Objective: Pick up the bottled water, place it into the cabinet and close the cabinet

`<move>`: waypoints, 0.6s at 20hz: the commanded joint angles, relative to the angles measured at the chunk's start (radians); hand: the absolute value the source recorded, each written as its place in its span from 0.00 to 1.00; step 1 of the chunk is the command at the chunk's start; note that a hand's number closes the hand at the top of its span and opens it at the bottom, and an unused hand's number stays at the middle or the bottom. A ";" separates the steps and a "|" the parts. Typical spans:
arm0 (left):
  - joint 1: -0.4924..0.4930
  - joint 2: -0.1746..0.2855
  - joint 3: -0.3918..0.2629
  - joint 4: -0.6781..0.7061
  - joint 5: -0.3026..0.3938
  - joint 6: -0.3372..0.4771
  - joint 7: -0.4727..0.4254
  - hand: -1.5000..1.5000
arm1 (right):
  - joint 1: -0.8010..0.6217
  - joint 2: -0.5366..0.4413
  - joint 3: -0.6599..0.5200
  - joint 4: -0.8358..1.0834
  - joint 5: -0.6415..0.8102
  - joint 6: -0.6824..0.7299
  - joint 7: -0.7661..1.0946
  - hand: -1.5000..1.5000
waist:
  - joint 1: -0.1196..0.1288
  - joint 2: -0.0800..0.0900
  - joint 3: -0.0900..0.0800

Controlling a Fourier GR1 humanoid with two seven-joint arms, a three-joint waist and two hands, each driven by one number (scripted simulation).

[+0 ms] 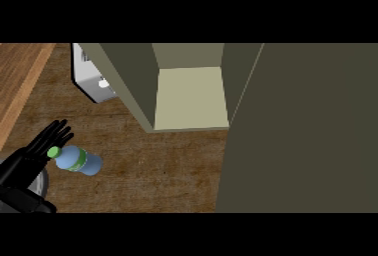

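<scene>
1. One hand shows: the left hand (29, 157), fingers extended, holding nothing.
2. The bottled water (80, 160) sits on the counter (162, 170), cap at the fingers.
3. The cabinet (190, 97) is open and holds nothing; grasping, placing and closing remain.

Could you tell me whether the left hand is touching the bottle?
Cannot tell. In the head view the green cap of the bottle overlaps the left hand, but the steep downward look hides any height gap.
</scene>
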 commanded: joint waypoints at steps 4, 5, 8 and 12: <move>-0.118 0.010 -0.008 0.339 -0.137 0.030 -0.227 0.00 | -0.018 -0.017 0.007 -0.066 0.078 -0.028 0.039 0.00 | 0.000 0.009 -0.018; -0.131 0.049 0.002 0.381 -0.137 0.003 -0.261 0.00 | -0.030 -0.031 -0.041 -0.078 0.047 -0.021 0.058 0.00 | 0.014 0.007 -0.015; -0.157 0.053 -0.004 0.480 -0.173 0.034 -0.343 0.00 | 0.032 -0.058 0.006 -0.127 0.039 -0.015 0.039 0.00 | -0.011 0.009 -0.018; -0.216 0.025 -0.042 0.591 -0.239 0.119 -0.470 0.00 | 0.012 -0.036 0.043 -0.077 0.097 -0.059 0.039 0.00 | 0.005 0.007 -0.017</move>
